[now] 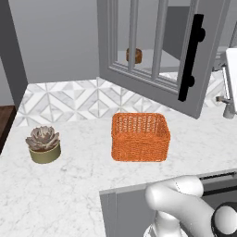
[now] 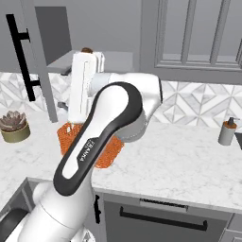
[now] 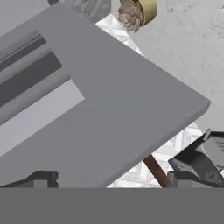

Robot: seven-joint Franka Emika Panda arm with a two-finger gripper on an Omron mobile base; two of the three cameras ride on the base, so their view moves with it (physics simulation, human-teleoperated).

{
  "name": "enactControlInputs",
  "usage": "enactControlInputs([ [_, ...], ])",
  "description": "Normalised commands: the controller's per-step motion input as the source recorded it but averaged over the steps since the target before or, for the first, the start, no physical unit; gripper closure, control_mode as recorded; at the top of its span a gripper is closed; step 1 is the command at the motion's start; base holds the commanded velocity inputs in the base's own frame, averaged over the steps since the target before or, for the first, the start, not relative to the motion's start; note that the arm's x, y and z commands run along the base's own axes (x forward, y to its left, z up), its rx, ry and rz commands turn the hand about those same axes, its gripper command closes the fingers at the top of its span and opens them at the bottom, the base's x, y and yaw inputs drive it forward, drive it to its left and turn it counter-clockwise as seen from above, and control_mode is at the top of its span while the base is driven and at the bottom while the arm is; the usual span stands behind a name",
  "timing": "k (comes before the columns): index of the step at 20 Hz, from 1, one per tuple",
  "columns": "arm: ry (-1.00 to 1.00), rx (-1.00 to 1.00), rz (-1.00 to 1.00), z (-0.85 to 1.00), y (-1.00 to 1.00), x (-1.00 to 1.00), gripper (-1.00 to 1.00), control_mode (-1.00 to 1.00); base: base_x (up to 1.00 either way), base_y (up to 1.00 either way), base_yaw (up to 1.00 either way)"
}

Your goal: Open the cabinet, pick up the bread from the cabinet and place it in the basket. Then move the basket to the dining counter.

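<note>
The cabinet door (image 1: 152, 74) stands swung open, its black bar handle (image 1: 192, 55) facing me. Through its glass the small brown bread (image 1: 134, 55) sits on the cabinet shelf, and in the right base view the bread (image 2: 86, 49) peeks over my white hand. The orange wicker basket (image 1: 140, 136) rests empty on the marble worktop below. My gripper (image 2: 63, 105) hangs open beside the door edge, above the basket and lower than the shelf, holding nothing. In the hand view the gripper (image 3: 118, 175) faces the grey door panel. The dining counter is out of view.
A succulent pot (image 1: 44, 146) stands at the left of the worktop. A grey soap dispenser (image 2: 228, 131) stands far right by the tiled wall. A second glass cabinet door (image 2: 198, 38) at the right is closed. My arm (image 2: 104, 127) hides part of the basket (image 2: 66, 134) in the right base view.
</note>
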Motion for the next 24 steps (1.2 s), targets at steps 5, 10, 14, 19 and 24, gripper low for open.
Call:
enactControlInputs([
  [5, 0.01, 0.00, 0.11, 0.00, 0.74, 0.06, -1.00, -1.00, 0.00, 0.00, 0.00],
  [10, 0.05, -0.01, 0.07, 0.00, 1.00, -0.22, -1.00, -1.00, 0.00, 0.00, 0.00],
  [14, 0.03, -0.06, 0.03, -0.01, 1.00, -0.40, -1.00, -1.00, 0.00, 0.00, 0.00],
  [19, 0.02, -0.05, 0.03, 0.00, 0.95, -0.26, -1.00, -1.00, 0.00, 0.00, 0.00],
  [24, 0.00, -0.06, 0.02, 0.00, 0.36, -0.20, -1.00, -1.00, 0.00, 0.00, 0.00],
])
